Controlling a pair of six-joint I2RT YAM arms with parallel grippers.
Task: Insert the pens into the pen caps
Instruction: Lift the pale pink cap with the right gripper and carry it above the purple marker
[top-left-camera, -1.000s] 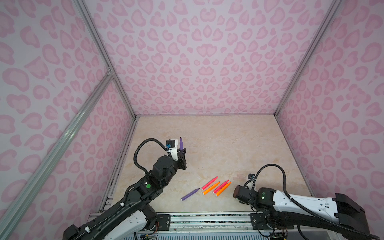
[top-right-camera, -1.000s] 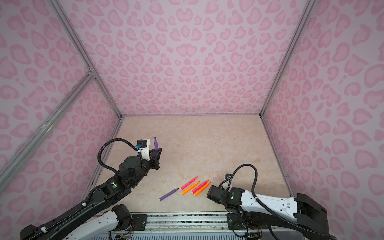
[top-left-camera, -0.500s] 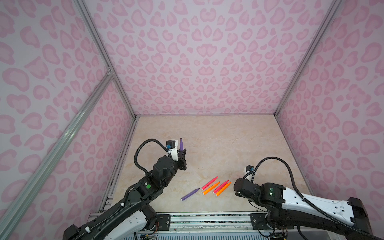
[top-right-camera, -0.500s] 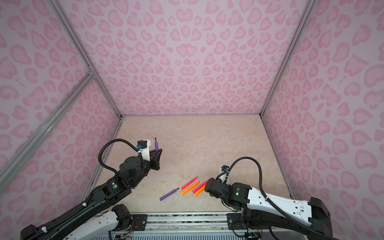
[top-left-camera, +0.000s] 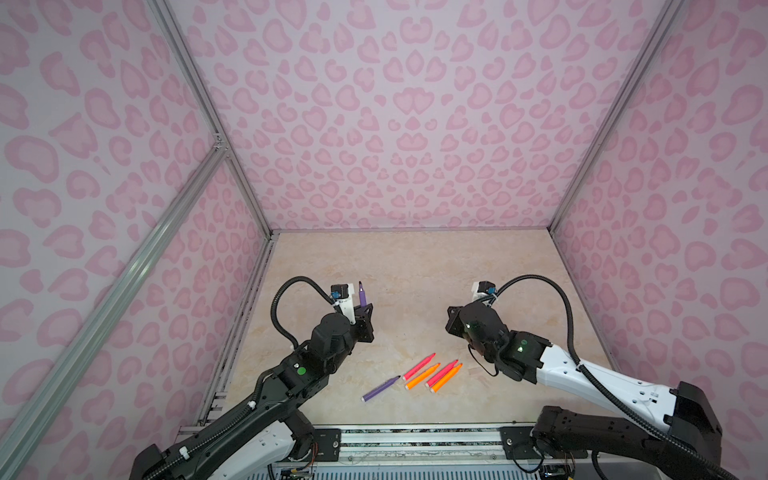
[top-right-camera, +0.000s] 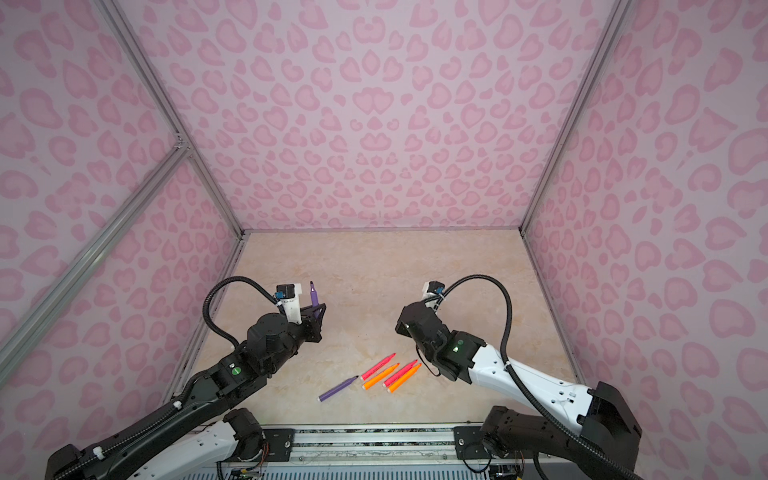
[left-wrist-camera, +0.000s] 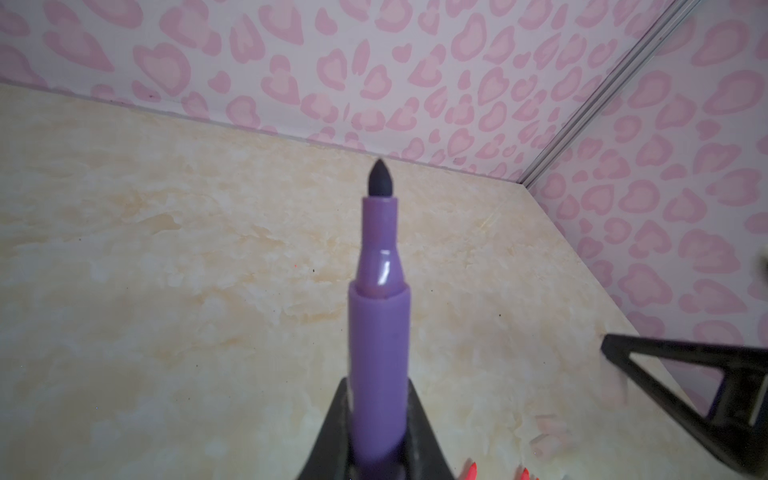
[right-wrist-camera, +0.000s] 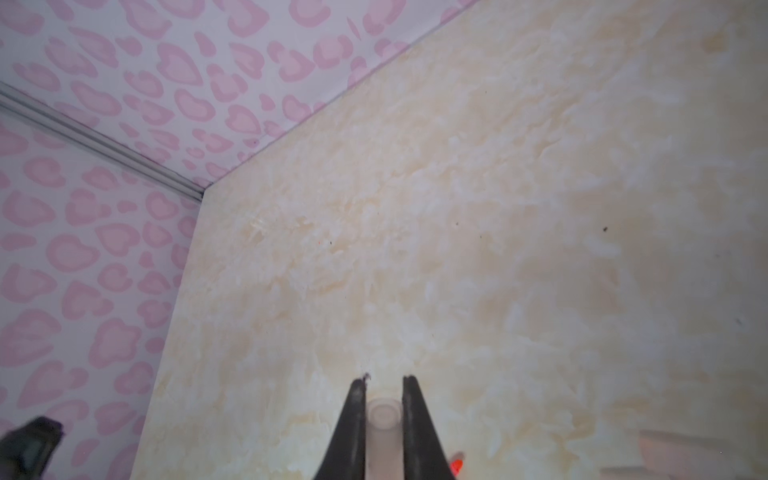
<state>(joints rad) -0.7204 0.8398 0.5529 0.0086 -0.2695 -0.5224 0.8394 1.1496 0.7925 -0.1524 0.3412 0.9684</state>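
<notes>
The left gripper (top-left-camera: 365, 311) is clamping a purple pen (top-left-camera: 362, 296) by its barrel, with the dark tip pointing to twelve o'clock in both top views. At its three o'clock, well apart, the right gripper (right-wrist-camera: 384, 379) is pinching a clear cap (right-wrist-camera: 383, 415), round end facing outward. Five pens (top-left-camera: 422, 376) are lying on the table (top-left-camera: 415, 270) at six o'clock of the gap between the grippers. Faint loose caps (top-left-camera: 474, 371) are lying near the row's three o'clock.
</notes>
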